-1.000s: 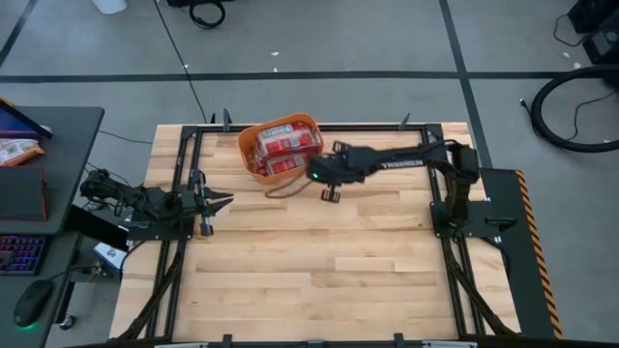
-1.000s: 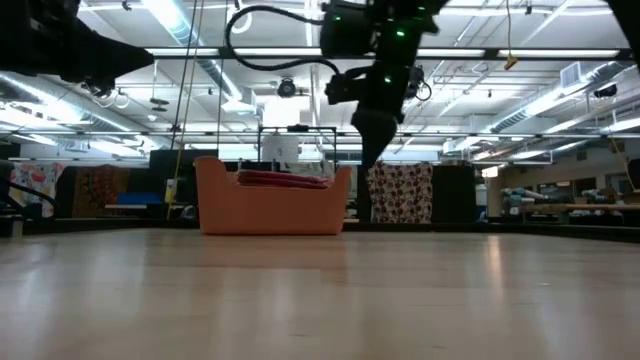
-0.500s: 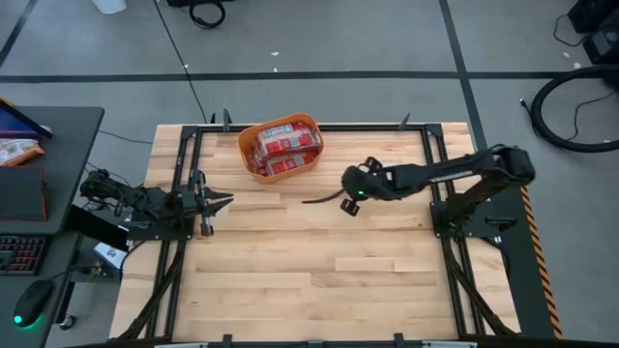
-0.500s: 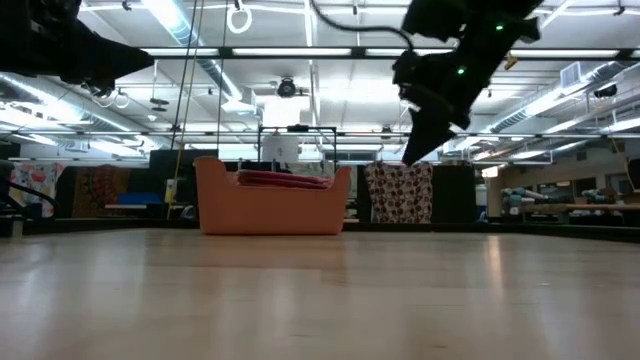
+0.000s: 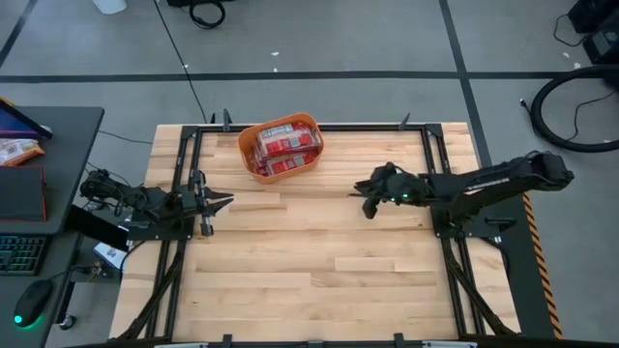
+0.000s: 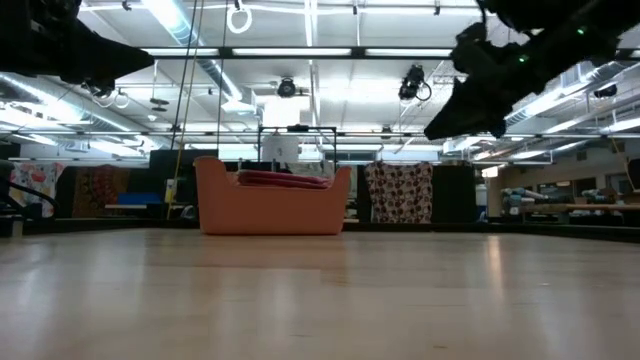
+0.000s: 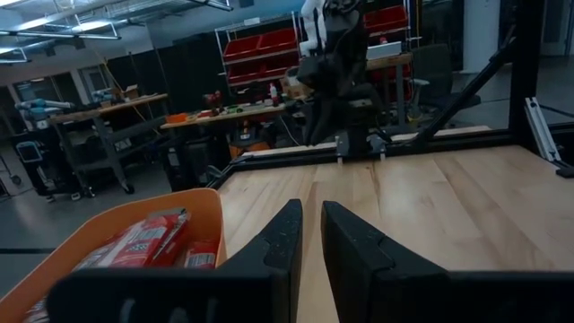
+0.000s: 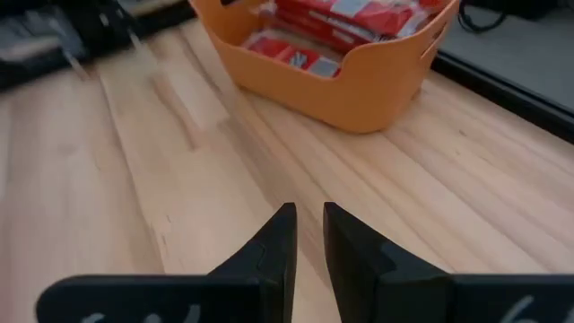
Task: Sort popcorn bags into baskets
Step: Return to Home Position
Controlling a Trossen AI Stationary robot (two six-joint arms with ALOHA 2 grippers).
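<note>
Right gripper [image 5: 368, 196], drawn back rightward off the orange tub [image 5: 253, 164], hangs empty with fingers nearly together; the tub, holding the popcorn bags [image 5: 287, 145], lies to its far left, slightly nearer the parked left gripper [image 5: 221, 201].

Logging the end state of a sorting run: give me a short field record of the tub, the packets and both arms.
tub: orange tub, upright on the table, near its edge farthest from the low camera
packets: red popcorn bags lie inside the tub; none seen loose on the table
left end effector: at the table's left edge, fingers shut, empty
right end effector: raised over the table's right half, apart from the tub, fingers shut, empty
</note>
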